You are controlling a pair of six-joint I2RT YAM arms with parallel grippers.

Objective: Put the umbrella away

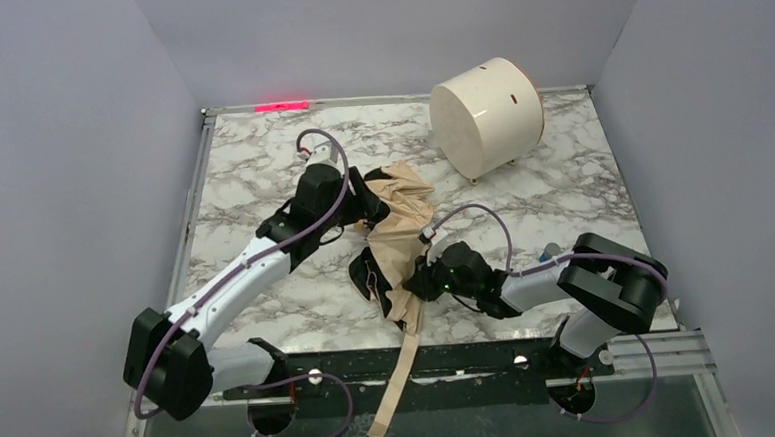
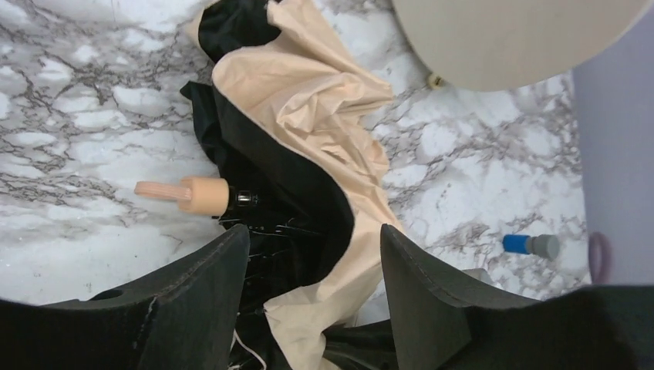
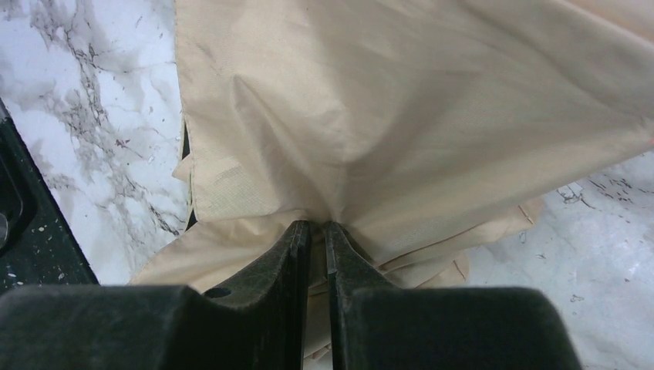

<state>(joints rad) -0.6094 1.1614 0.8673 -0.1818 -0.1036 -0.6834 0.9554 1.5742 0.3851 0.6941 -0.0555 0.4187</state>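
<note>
1. marble-patterned white tabletop (image 1: 583, 198) inside grey walls carries a crumpled beige-and-black fabric folding umbrella (image 1: 401, 233).
2. left claw (image 2: 315, 233) stands apart, empty, over the umbrella's black folds; peach handle knob (image 2: 189, 194) near one fingertip.
3. right claw (image 3: 316, 227) is pinched together on the beige cloth.

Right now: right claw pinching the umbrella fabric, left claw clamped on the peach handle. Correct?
Not quite. The left claw is open above the umbrella; the peach handle lies free. Left wrist view shows it. The right claw does pinch the fabric.
</note>
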